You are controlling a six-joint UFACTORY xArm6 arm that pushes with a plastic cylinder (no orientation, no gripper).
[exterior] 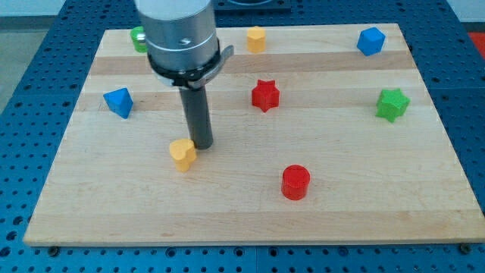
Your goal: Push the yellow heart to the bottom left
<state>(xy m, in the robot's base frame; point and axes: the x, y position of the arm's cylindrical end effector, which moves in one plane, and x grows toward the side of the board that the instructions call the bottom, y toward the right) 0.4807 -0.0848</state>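
The yellow heart (182,154) lies on the wooden board (250,205), left of centre in the lower half. My tip (201,145) touches the heart's upper right side. The rod rises from there to the arm's grey body at the view's top left of centre.
A red star (265,95) sits near the centre, a red cylinder (295,183) at lower right of centre. A blue block (118,101) is at the left, a green cylinder (138,36) partly hidden behind the arm, a yellow block (256,39) at the top, a blue cube (370,41) top right, a green star (392,104) at the right.
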